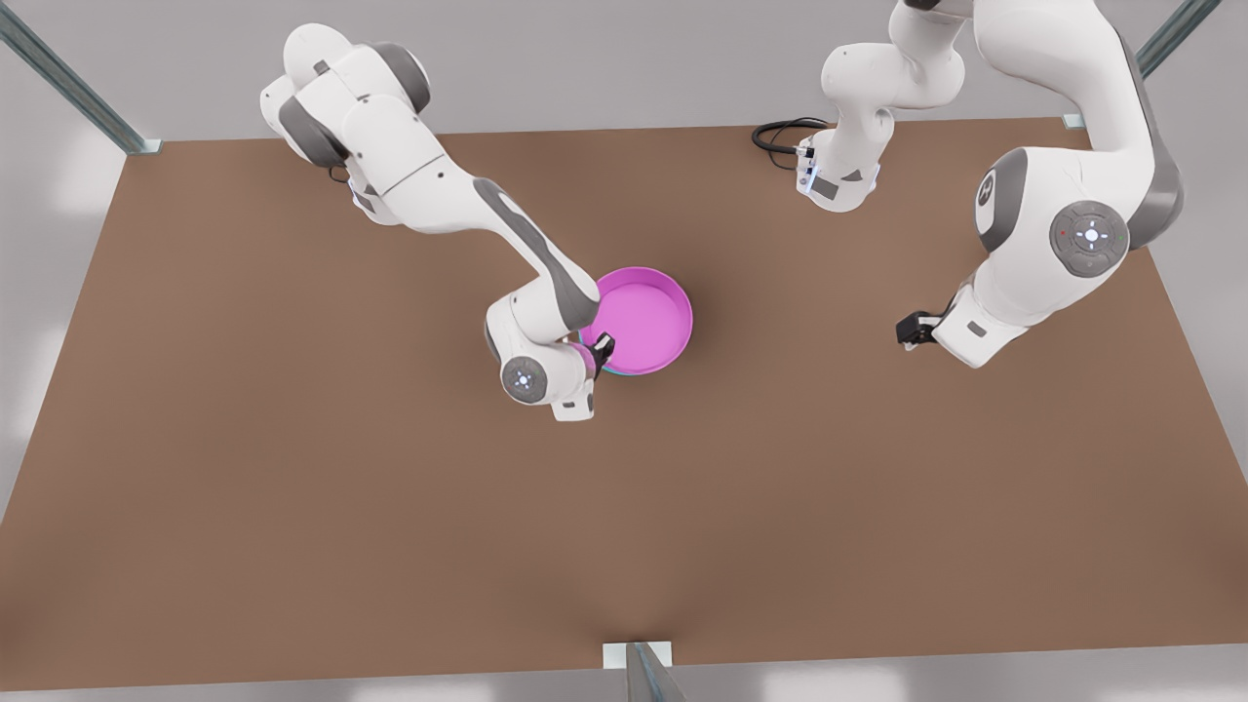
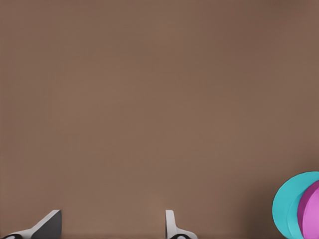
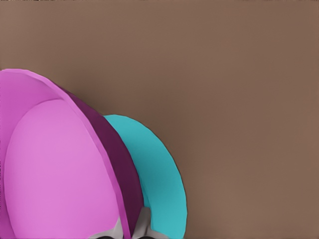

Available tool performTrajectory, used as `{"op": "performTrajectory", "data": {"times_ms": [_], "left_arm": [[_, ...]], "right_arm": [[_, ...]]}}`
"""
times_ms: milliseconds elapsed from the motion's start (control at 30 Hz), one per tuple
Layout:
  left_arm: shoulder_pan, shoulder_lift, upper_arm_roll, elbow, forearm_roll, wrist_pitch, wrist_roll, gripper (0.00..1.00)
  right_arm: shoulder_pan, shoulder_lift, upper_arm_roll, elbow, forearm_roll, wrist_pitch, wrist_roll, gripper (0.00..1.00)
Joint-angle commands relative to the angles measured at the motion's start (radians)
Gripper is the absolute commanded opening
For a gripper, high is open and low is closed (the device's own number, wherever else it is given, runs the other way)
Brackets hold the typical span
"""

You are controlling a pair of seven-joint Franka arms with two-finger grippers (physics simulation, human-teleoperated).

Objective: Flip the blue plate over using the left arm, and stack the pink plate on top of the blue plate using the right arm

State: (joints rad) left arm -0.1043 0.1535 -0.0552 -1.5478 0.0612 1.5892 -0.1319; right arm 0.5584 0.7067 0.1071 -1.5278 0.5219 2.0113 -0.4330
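Observation:
The pink plate (image 1: 643, 317) rests rim-up near the table's middle, on top of the blue plate (image 1: 611, 371), of which a thin turquoise sliver shows at its near edge. My right gripper (image 1: 600, 351), on the arm at the front view's left, is shut on the pink plate's near rim. In the right wrist view the pink plate (image 3: 55, 169) has its rim between my fingertips (image 3: 144, 221), and the blue plate (image 3: 159, 174) shows a plain flat face behind it. My left gripper (image 1: 909, 331) hangs open at the front view's right, well away from both plates. Its view catches the blue plate (image 2: 289, 204) and pink plate (image 2: 311, 214) in a corner.
The brown table (image 1: 292, 487) stretches wide around the plates. A black cable loop (image 1: 780, 132) lies by the arm base at the far edge. Metal frame posts (image 1: 643, 673) stand at the near edge and the far corners.

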Motion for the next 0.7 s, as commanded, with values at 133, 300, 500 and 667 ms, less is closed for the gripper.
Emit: {"op": "performTrajectory", "data": {"times_ms": [133, 300, 500, 667], "left_arm": [[0.0, 0.0, 0.0, 0.0, 0.0, -0.014, -0.002, 1.0], [0.0, -0.002, 0.0, 0.0, 0.0, -0.02, -0.003, 1.0], [0.0, -0.003, 0.0, 0.0, 0.0, -0.028, -0.006, 1.0], [0.0, -0.005, 0.0, 0.005, -0.004, -0.026, -0.008, 1.0]], "right_arm": [[0.0, 0.023, 0.0, 0.034, -0.006, 0.0, 0.005, 0.64], [0.0, 0.028, 0.002, 0.043, 0.026, -0.002, 0.005, 0.84], [-0.002, 0.014, -0.003, 0.038, 0.02, -0.045, 0.003, 0.94], [-0.014, -0.059, -0.064, 0.034, 0.003, -0.218, 0.0, 0.96]]}}
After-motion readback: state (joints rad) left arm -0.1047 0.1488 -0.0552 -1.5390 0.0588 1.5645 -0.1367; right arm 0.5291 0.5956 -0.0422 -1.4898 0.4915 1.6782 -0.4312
